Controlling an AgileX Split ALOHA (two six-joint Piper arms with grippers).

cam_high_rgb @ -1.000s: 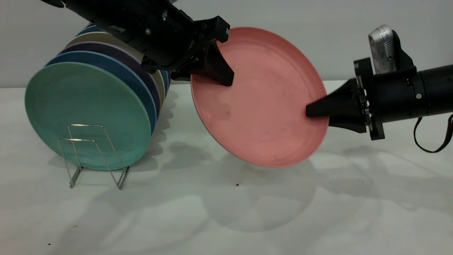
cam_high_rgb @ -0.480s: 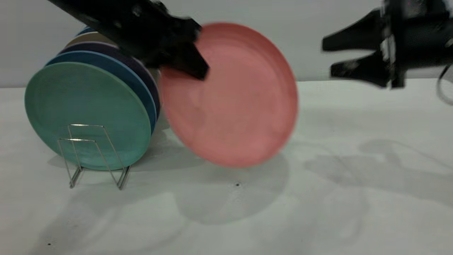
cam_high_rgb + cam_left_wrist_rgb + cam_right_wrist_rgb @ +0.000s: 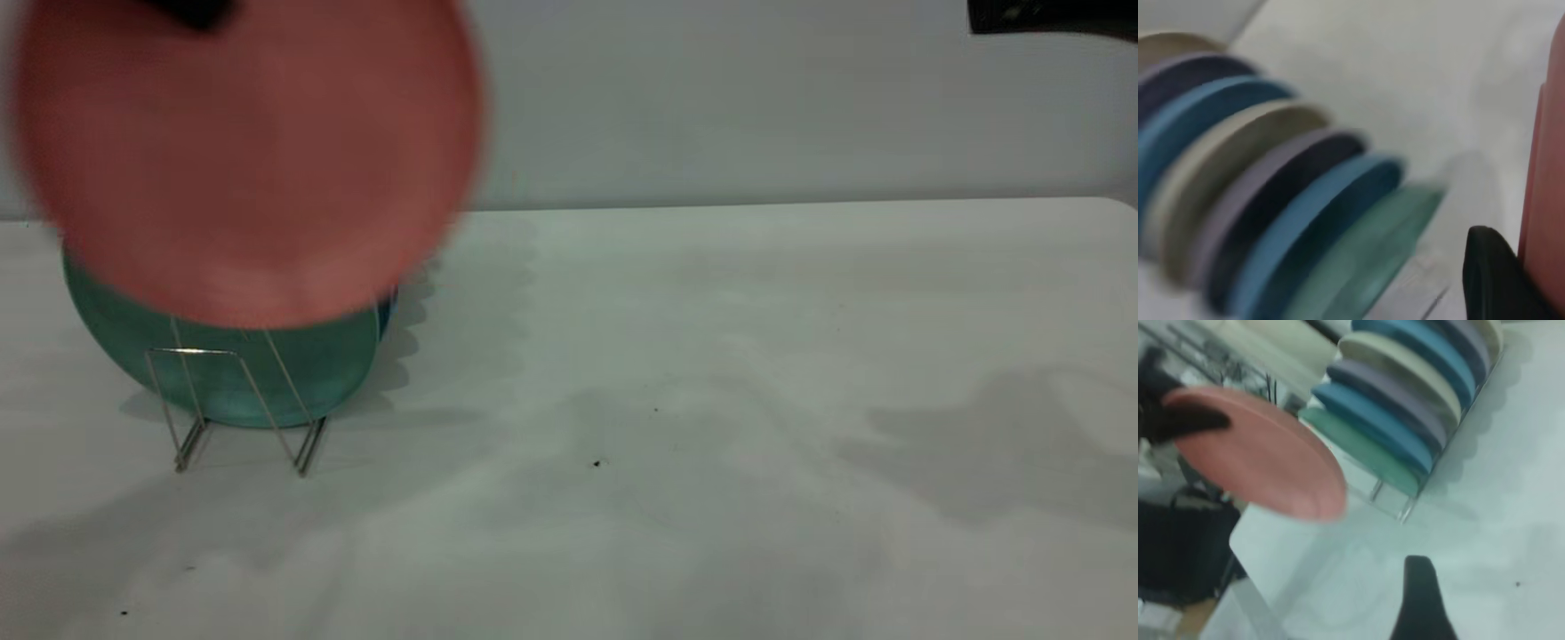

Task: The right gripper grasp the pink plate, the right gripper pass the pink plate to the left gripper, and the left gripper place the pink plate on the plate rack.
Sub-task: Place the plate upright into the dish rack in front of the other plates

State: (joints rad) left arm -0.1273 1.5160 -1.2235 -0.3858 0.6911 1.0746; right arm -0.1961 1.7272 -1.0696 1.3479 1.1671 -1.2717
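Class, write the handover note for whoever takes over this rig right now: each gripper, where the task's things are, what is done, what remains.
Left gripper: shut on the pink plate, holding it in the air above the front of the plate rack.
Right gripper: clear of the plate, off to the right; only one finger shows.
Rack: mint-green plate at the front, more plates behind it.
Done: grasp and handover.
Left: seat the pink plate in the front slot, release.
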